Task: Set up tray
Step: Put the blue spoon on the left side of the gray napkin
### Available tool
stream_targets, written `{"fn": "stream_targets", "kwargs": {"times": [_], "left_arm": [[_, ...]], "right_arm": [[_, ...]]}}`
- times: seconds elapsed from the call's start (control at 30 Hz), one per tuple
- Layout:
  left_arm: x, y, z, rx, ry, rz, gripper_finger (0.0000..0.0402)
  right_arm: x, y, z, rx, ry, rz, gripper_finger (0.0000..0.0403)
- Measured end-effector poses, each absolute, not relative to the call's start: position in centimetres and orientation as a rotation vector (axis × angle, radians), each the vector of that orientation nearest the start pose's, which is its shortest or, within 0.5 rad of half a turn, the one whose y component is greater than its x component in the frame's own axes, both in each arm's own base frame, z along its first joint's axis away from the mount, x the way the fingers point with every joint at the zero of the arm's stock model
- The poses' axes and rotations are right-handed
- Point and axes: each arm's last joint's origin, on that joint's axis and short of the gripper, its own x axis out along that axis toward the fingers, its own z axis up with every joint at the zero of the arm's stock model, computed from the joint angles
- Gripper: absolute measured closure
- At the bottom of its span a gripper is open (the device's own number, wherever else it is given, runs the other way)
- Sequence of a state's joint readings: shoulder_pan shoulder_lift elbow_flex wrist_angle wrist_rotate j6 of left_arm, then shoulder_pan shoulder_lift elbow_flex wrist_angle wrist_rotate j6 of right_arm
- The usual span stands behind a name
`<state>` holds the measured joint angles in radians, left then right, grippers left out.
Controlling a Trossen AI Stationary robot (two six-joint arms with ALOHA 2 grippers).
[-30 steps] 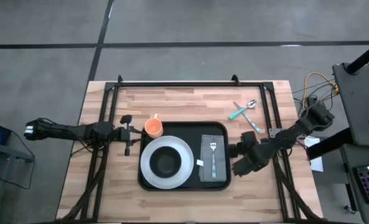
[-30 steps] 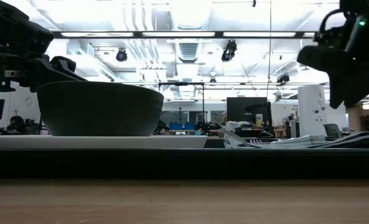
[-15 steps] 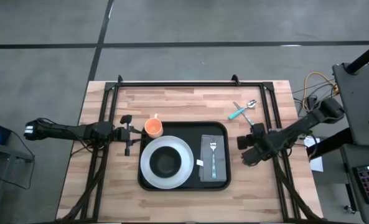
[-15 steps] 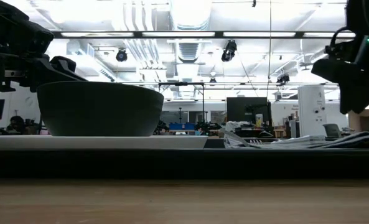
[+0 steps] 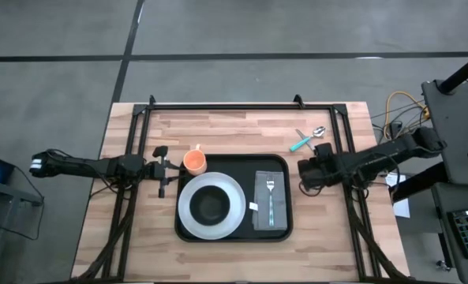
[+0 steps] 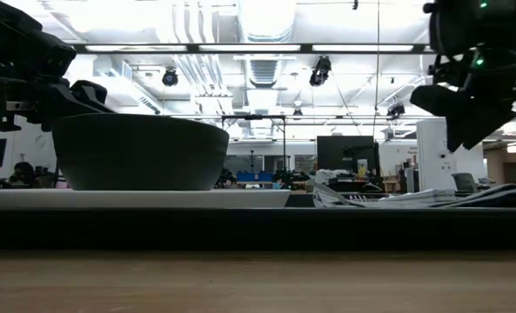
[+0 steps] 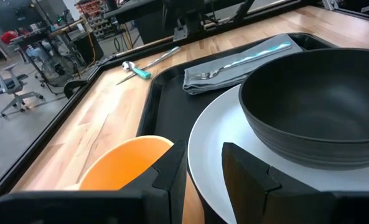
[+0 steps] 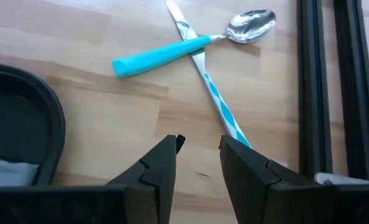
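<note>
The black tray lies in the middle of the table. On it rest a white plate bearing a black bowl and a grey napkin with a fork on top. An orange cup stands at the tray's far left corner. A teal-handled spoon lies across a knife on the wood, beyond the tray's far right corner. My right gripper hovers open just short of them, to the right of the tray. My left gripper waits open beside the cup and the plate.
Black frame rails run along the table's far, left and right sides, one of them close to the right of the knife. Bare wood lies between the tray and the far rail. Cables hang off the right edge.
My right gripper has moved from beside the napkin's near end toward the table's far edge, along the tray's right side, and has turned to point at the spoon and knife. The fork, the napkin and everything else on the tray have stayed put.
</note>
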<state>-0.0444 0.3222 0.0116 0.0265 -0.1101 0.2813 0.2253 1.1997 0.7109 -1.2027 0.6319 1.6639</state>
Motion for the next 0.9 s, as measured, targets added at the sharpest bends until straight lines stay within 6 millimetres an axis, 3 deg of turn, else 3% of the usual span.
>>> {"fn": "stream_targets", "kwargs": {"times": [0.47,0.9], "left_arm": [[11.4,-0.2,14.3,0.301,0.289,0.025,0.0317],[11.4,-0.2,14.3,0.301,0.289,0.026,0.0317]], "right_arm": [[17.8,-0.5,19.5,0.597,0.819,-1.262,0.0289],[19.1,-0.6,19.2,0.730,0.700,-1.203,0.0289]]}}
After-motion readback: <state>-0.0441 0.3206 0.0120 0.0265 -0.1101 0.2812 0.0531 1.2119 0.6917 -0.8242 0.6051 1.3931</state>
